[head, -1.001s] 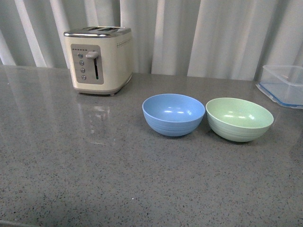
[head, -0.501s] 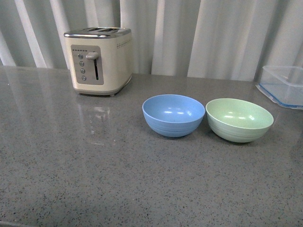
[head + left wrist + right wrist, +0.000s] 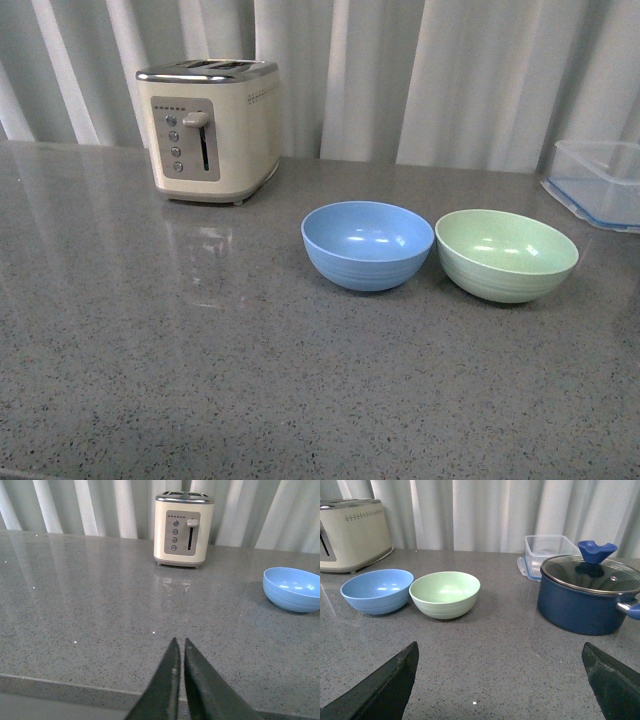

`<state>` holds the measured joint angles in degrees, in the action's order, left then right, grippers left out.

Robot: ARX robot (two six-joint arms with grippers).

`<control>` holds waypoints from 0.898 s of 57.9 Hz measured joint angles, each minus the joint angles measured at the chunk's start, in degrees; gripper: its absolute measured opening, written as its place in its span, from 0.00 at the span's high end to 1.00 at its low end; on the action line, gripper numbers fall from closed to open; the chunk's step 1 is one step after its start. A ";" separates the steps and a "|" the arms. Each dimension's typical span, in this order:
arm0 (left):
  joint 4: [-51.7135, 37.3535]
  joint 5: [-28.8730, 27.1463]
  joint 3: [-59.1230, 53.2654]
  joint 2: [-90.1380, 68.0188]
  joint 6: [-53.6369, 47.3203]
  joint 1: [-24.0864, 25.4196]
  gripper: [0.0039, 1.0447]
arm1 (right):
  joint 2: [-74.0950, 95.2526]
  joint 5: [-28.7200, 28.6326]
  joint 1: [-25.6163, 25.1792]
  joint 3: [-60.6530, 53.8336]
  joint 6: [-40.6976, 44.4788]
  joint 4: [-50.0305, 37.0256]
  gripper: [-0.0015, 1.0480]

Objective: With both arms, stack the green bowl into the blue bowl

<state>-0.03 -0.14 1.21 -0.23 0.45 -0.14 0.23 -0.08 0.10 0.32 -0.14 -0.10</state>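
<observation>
The green bowl (image 3: pixel 506 254) stands upright on the grey counter, right beside the blue bowl (image 3: pixel 367 244); their rims nearly touch. Both are empty. Neither arm shows in the front view. In the right wrist view the green bowl (image 3: pixel 445 594) and the blue bowl (image 3: pixel 377 590) lie well ahead of my right gripper (image 3: pixel 500 652), which is wide open and empty over bare counter. In the left wrist view my left gripper (image 3: pixel 179 642) is shut and empty above the counter's front edge, with the blue bowl (image 3: pixel 293 588) far off to one side.
A cream toaster (image 3: pixel 211 128) stands at the back left of the counter. A clear blue-rimmed container (image 3: pixel 600 180) sits at the back right. A dark blue pot with a glass lid (image 3: pixel 589 594) stands beside that container in the right wrist view. Curtains hang behind the counter.
</observation>
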 joint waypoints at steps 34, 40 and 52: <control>0.00 0.00 0.00 0.00 -0.11 0.00 0.07 | 0.00 0.00 0.00 0.00 0.00 0.00 0.10; 0.00 0.00 0.00 0.00 -0.11 0.00 0.06 | 0.15 -2.23 -0.59 0.00 -0.52 -0.46 0.10; 0.00 0.02 0.00 0.00 -0.15 0.00 0.06 | 14.29 -18.84 -0.70 7.04 -7.28 -8.61 0.10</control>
<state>-0.03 -0.12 1.21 -0.23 0.30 -0.14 14.52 -18.92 -0.60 7.35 -7.42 -8.71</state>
